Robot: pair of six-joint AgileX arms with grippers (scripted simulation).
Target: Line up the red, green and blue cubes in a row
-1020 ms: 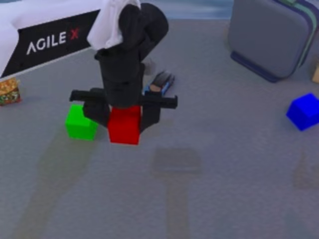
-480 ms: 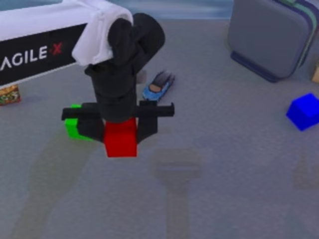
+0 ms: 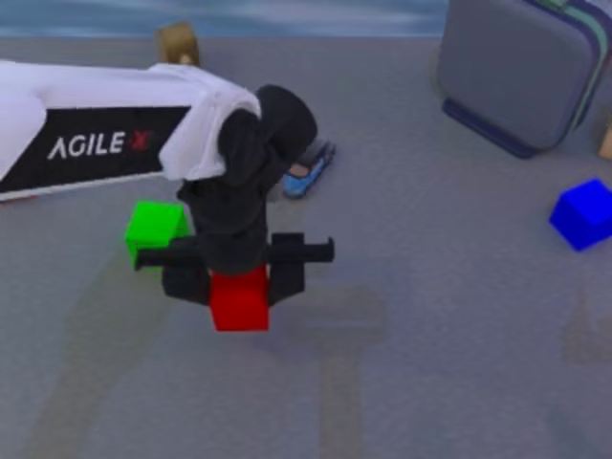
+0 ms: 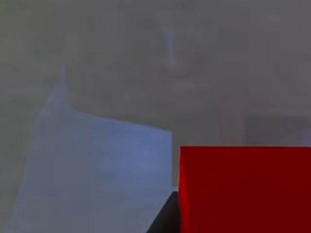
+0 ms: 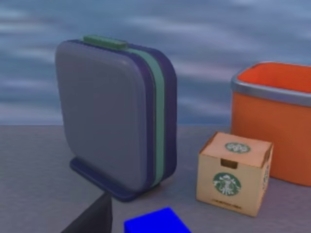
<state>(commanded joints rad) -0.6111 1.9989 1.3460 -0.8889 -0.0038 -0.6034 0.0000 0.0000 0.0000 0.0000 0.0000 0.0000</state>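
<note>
My left gripper (image 3: 239, 283) is shut on the red cube (image 3: 239, 300), left of the table's middle. That cube fills the corner of the left wrist view (image 4: 245, 189), with a dark finger (image 4: 167, 216) against its side. The green cube (image 3: 153, 228) rests just behind and to the left of it, partly under the arm. Far off at the right edge lies the blue cube (image 3: 583, 212), also seen close in the right wrist view (image 5: 155, 222). Of my right gripper, which is open, only one dark finger (image 5: 95, 218) shows, beside that blue cube; the right arm is out of the top view.
A small blue object lies behind the left gripper. A grey-blue suitcase (image 3: 521, 67) stands at the back right. Beside it are a printed cardboard box (image 5: 235, 172) and an orange bin (image 5: 277, 116). A small tan object (image 3: 178, 43) sits at the back left.
My left gripper has carried the red cube toward the table's front edge, away from the green cube, which now shows more fully. The blue cube has not moved.
</note>
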